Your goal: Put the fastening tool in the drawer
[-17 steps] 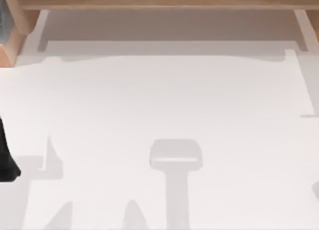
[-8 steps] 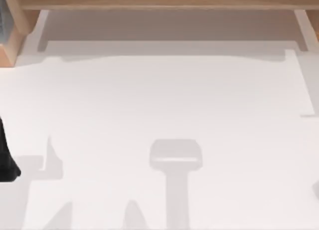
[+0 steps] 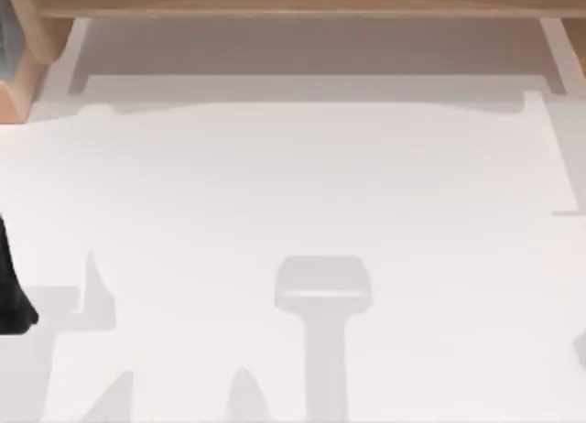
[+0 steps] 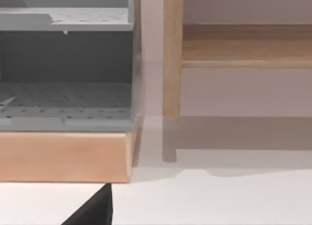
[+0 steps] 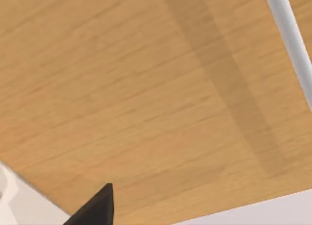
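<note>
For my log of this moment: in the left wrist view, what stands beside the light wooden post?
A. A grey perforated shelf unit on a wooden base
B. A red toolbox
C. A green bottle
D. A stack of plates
A: the grey perforated shelf unit sits on a wooden base, next to the wooden post.

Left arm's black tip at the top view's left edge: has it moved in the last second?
No. The black tip sits at the same spot relative to the light wooden frame.

No visible change, scene static throughout
</note>
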